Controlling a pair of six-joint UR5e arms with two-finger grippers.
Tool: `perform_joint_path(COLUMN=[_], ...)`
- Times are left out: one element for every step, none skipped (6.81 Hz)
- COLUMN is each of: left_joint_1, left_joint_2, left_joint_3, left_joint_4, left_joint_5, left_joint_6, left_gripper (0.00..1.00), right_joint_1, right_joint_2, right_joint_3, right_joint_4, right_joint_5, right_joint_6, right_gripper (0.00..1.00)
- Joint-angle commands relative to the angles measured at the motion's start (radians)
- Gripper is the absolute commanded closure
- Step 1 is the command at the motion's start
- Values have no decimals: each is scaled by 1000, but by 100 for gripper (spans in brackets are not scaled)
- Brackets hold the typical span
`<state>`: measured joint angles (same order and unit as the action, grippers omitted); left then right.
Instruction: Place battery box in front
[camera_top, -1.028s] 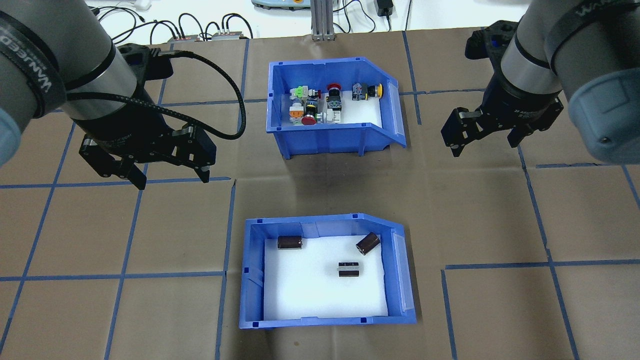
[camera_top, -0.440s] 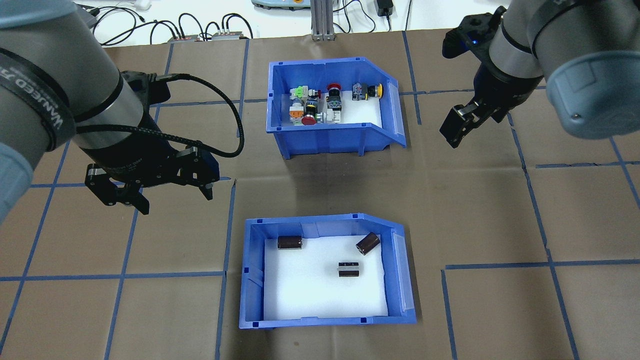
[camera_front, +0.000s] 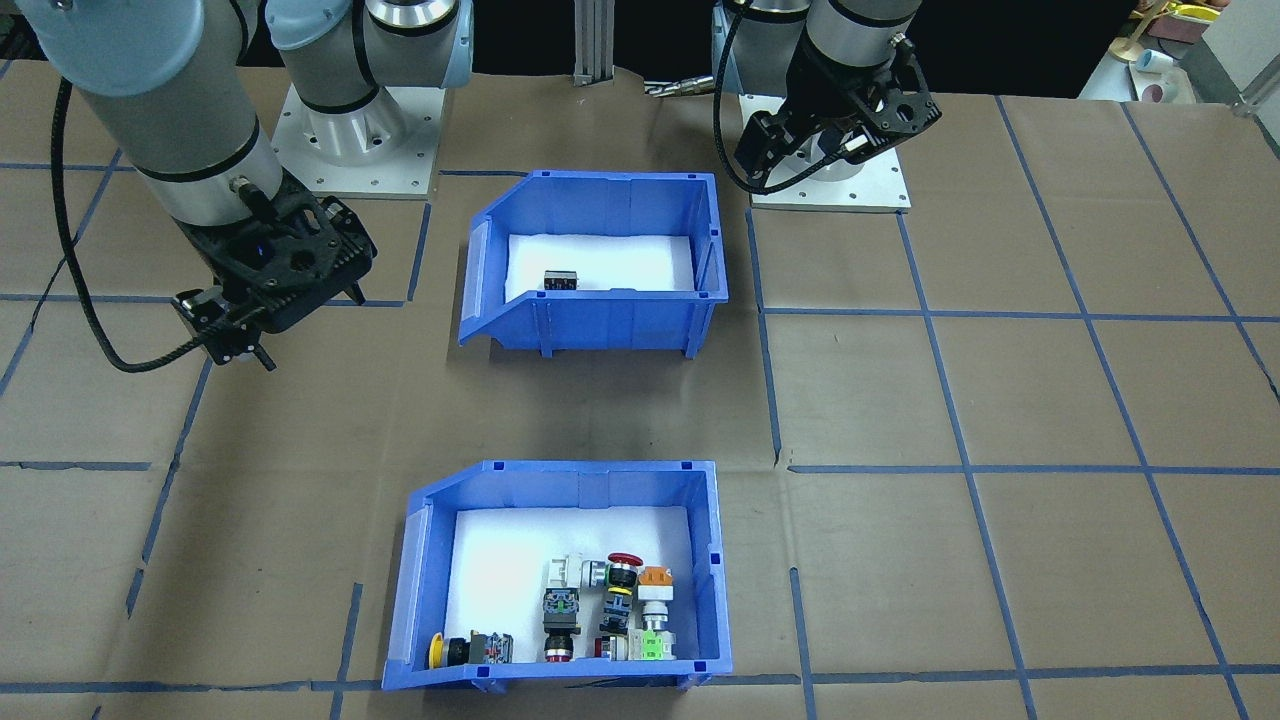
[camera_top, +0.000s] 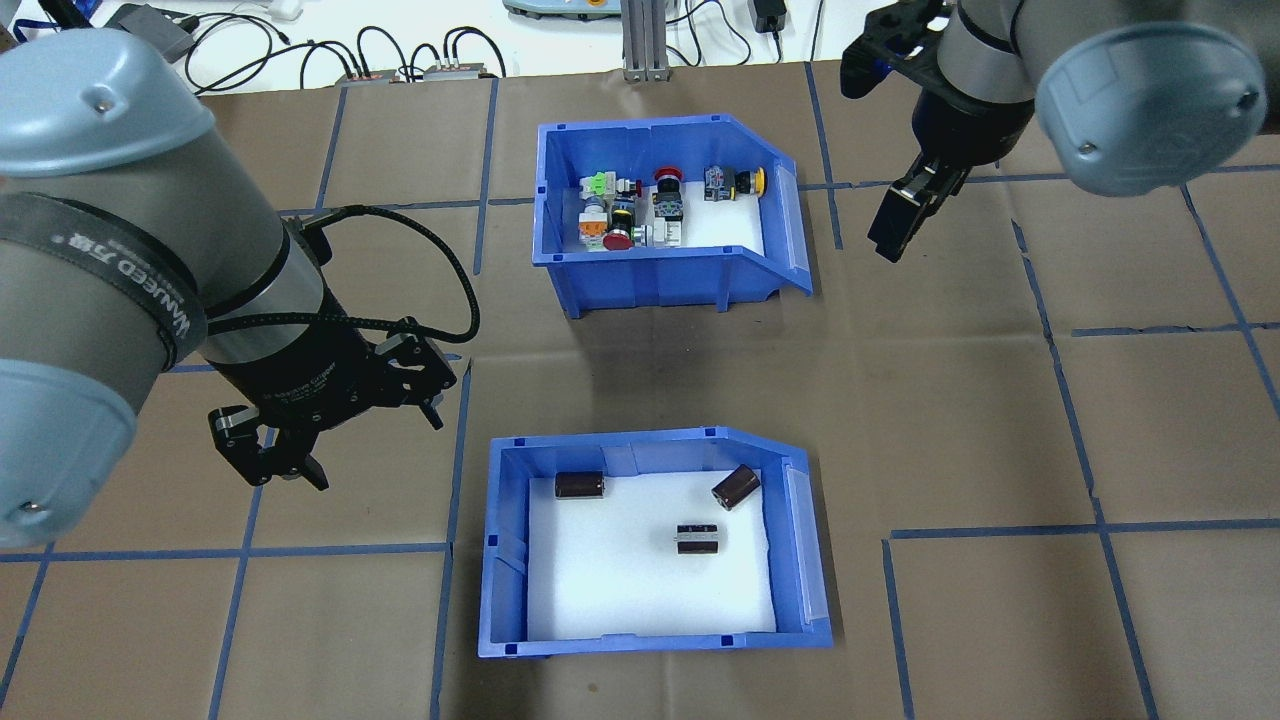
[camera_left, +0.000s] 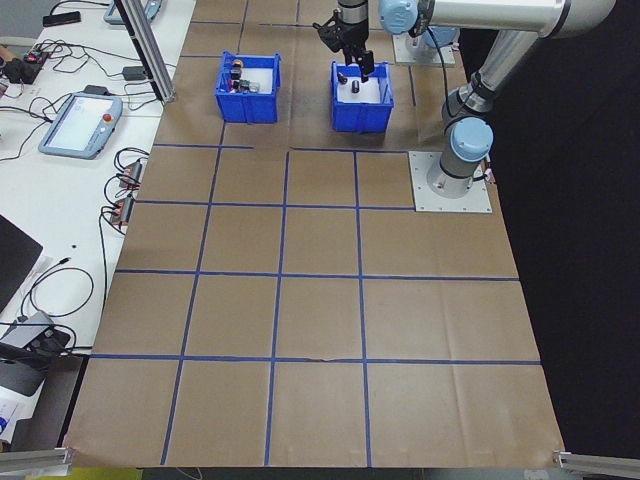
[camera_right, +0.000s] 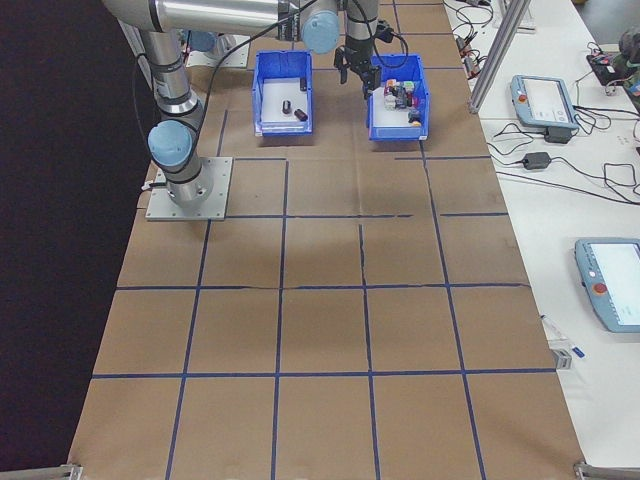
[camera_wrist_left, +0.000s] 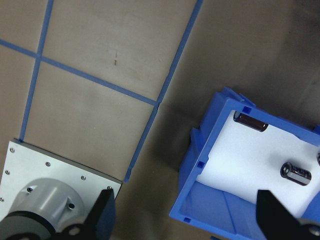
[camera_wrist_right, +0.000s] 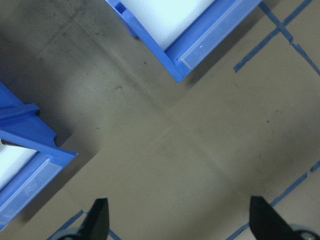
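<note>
Battery box (camera_top: 650, 545) sits on the counter (camera_top: 1000, 420) nearest the robot, three dark cylinders on its white liner; the switch bin (camera_top: 665, 215) lies beyond it, well apart. Nothing gripped yet.

Step in hand, as judged: approach for a grasp. The left gripper (camera_top: 335, 440) should drop onto the box's near side wall, straddling the rim squarely, so the box slides or lifts without tipping.

Left gripper hovers just beside the box's left wall, jaws wide, pointing down. Right gripper (camera_top: 895, 220) hangs beside the switch bin, turned edge-on overhead; its wrist camera shows jaws wide apart.
</note>
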<state>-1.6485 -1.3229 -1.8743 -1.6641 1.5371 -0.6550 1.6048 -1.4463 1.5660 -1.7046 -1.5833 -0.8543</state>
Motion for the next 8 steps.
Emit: perform_joint_path(left_joint_1=[-28, -87, -164, -238, -322, -396, -427, -433], left_joint_2=[42, 45, 56, 71, 97, 106, 100, 93], left_joint_3=[-96, -156, -240, -317, -379, -416, -442, -463], left_joint_4=[85, 180, 296, 381, 386, 411, 484, 536], left_joint_5=[-20, -20, -18, -18, -20, -20, -23, -37], left_joint_6=[-235, -396, -625, -810, -962, -1147, -1239, -1308], left_gripper=[1, 1, 1, 1, 1, 1, 1, 1], right_joint_1=[65, 122, 176, 216, 251, 280, 303, 337], right_joint_2=[108, 188, 258, 315, 357, 392, 409, 412], right_joint_3=[-117, -209, -289, -358, -410, -443, -454, -445], right_joint_4=[3, 11, 13, 14, 14, 14, 16, 26], right_joint_5=[2, -7, -12, -12, -12, -14, -14, -10], right_joint_6=[-100, -158, -233, -283, -343, -377, -409, -413], right_gripper=[0, 0, 0, 0, 0, 0, 0, 0])
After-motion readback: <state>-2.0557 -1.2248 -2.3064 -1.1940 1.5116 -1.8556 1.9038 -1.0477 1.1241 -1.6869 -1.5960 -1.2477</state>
